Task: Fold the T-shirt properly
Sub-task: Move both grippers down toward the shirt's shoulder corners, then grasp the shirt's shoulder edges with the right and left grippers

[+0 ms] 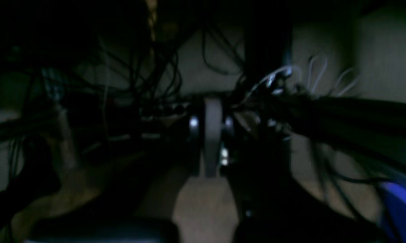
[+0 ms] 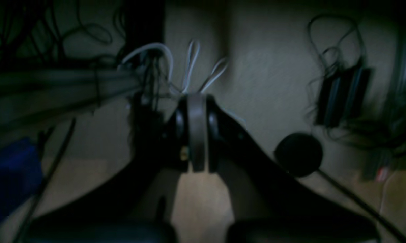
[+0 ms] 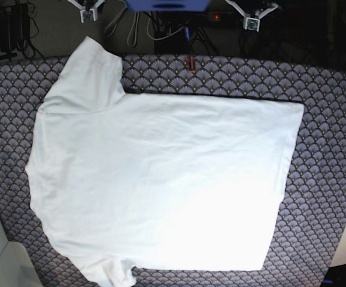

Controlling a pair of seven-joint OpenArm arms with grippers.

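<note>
Meanwhile the T-shirt (image 3: 161, 185) lies spread flat across the patterned bench (image 3: 328, 149), sleeves toward its left edge. Both pincers, left (image 1: 211, 135) and right (image 2: 196, 131), are pressed together, empty, well apart from it beyond the far edge.

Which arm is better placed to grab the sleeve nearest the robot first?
Probably right: the right end effector sits just beyond that sleeve of the T-shirt, while the left end effector is nearer the hem.
</note>
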